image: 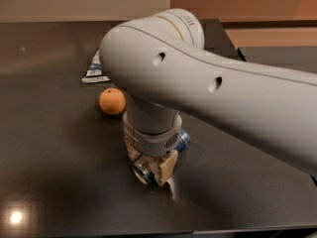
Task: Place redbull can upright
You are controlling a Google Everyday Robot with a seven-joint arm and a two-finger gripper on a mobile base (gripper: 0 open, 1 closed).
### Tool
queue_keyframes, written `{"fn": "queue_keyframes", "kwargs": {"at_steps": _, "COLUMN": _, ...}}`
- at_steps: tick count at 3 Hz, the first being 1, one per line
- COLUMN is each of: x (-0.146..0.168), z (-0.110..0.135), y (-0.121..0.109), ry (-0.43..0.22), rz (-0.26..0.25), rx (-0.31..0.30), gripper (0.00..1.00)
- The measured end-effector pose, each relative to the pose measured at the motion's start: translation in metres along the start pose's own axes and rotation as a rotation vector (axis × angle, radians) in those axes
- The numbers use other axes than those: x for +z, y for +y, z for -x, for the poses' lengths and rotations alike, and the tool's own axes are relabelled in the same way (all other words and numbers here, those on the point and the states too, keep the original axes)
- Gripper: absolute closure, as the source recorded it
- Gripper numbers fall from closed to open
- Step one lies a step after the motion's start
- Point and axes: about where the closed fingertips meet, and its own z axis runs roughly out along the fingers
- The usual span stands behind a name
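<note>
Your gripper (pixel 148 163) is down at the near middle of the dark table (pixel 54 162), wrist pointing straight down, and it is closing across the redbull can (pixel 141 174); one tan pad (pixel 167 166) is beside the can's near-right flank, and the other just shows on the far-left side. The can lies on its side low at the tabletop, silver end toward near-left, blue end poking out far-right from under the wrist; whether it touches the surface cannot be told.

To stand it well, raise it once it is gripped, just enough that neither end can scrape as it turns; then roll the wrist until the can's long axis is vertical. Keep the squeeze firm, since a slim metal can is likely to slip or pivot between flat pads. Lower gently until the whole base sits flat; let go only once it is settled, and draw straight up so a pad does not nudge it over.

Mind the orange (pixel 112 101), near the gripper on its far-left side; swing the can away from it. The snack bag (pixel 94 71) lies farther back, partly hidden behind the arm (pixel 213 83).
</note>
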Motion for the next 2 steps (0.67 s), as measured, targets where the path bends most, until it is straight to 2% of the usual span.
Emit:
{"fn": "queue_keyframes", "kwargs": {"at_steps": 1, "x": -0.013, "z": 0.003, "y": 0.001, "ry": -0.033, "rz": 0.007, "rx": 0.001, "gripper": 0.64}}
{"fn": "queue_keyframes", "kwargs": {"at_steps": 2, "x": -0.039, "z": 0.004, "y": -0.001, "ry": -0.11, "rz": -0.005, "rx": 0.034, "gripper": 0.88}}
